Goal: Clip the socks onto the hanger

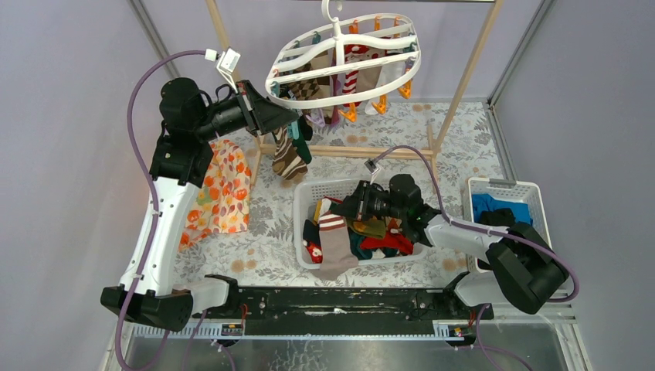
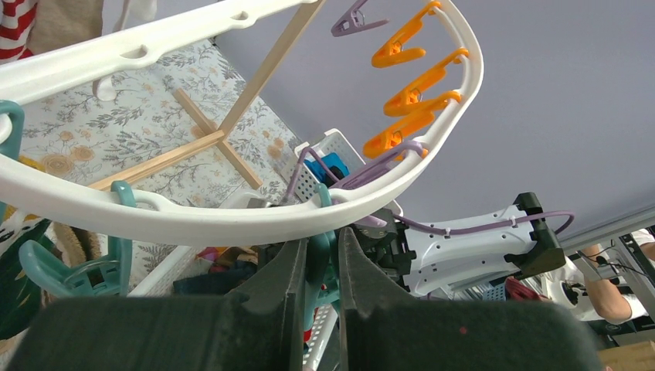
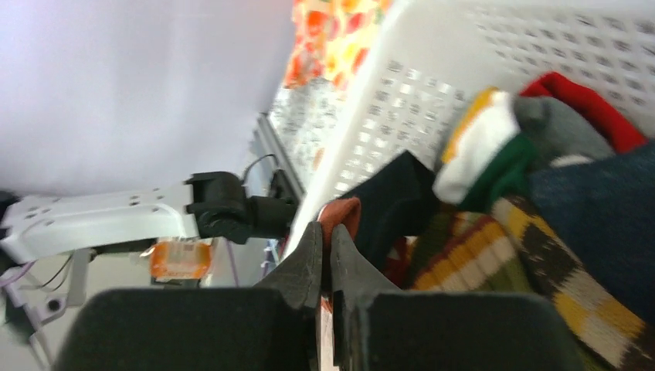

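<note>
Floral-patterned table (image 1: 266, 261), left fingers (image 2: 286, 286) pinching teal clip (image 2: 319, 251) beneath white hanger (image 2: 232, 220), right fingers (image 3: 309, 263) pressed together on taupe sock (image 3: 344, 212) in basket (image 3: 402, 100)

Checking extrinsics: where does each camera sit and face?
Top external: above and behind the bases, looking down on the table; both arms show, left gripper at the hanger, right gripper over the sock basket.
Left wrist: raised, looking sideways past the hanger rim; its fingers show, closed on a teal clip.
Right wrist: low over the basket, facing the socks; its shut fingers show.
Shared: hanger in top and left wrist; basket in top and right wrist.
</note>
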